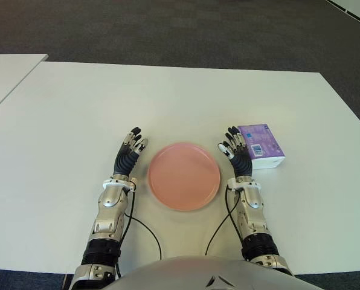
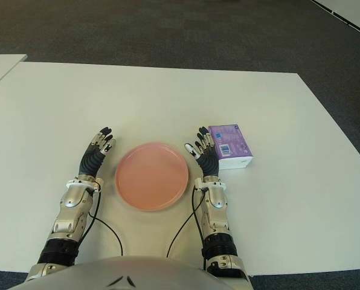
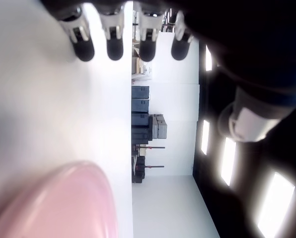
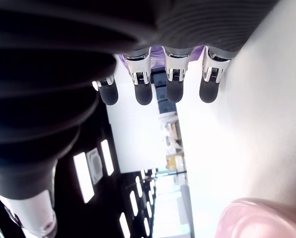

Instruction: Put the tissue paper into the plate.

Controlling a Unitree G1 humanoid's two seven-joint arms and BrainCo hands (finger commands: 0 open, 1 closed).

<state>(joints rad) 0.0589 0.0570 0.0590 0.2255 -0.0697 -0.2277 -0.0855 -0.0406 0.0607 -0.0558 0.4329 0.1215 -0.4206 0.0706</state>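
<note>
You have the pink plate (image 1: 183,176) at the centre of the white table (image 1: 168,103), with the purple tissue paper pack (image 1: 260,145) lying at its 2 o'clock, outside it. Your right hand (image 1: 235,148) sits between plate and pack, fingers apart and holding nothing. Your left hand (image 1: 130,151) shows at the plate's 9 o'clock, fingers likewise spread and empty.

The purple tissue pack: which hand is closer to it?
The right hand, just beside the purple tissue pack. The left hand is farther, beyond the pink plate.
</note>
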